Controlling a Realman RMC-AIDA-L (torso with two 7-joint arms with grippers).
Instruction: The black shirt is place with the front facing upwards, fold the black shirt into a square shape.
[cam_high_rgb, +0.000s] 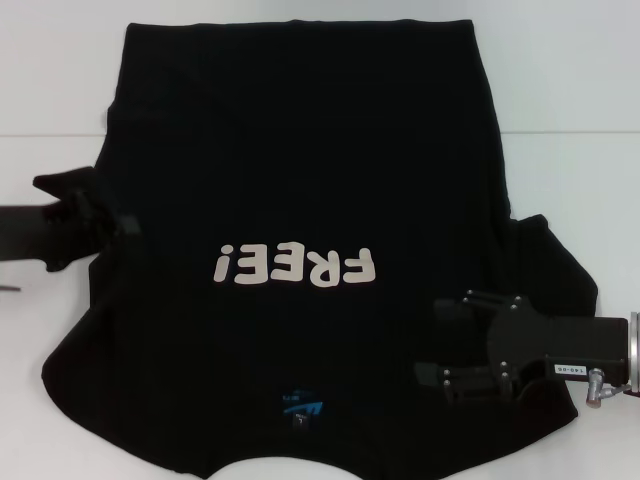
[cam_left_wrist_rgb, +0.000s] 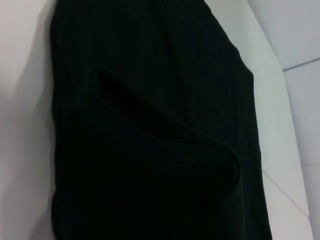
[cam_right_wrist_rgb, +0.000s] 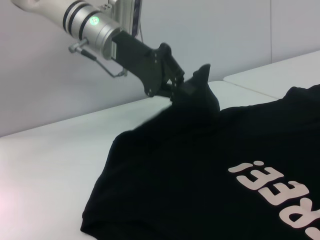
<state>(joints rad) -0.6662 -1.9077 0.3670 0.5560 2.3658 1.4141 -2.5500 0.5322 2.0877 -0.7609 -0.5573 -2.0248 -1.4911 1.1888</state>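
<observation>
Pinching black shirt sleeve, left gripper closed on it at table's left edge.
Right gripper open over shirt near right edge.

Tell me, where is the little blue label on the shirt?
In the head view the blue label sits at the black shirt's collar, on the edge nearest the robot, just below the FREE! lettering and left of the right gripper.

You can see the bottom hem of the black shirt in the head view, near the picture's upper edge. The fingertips of the right gripper merge with the dark cloth. The left gripper is wrapped by a raised fold, so its fingers are hidden.
</observation>
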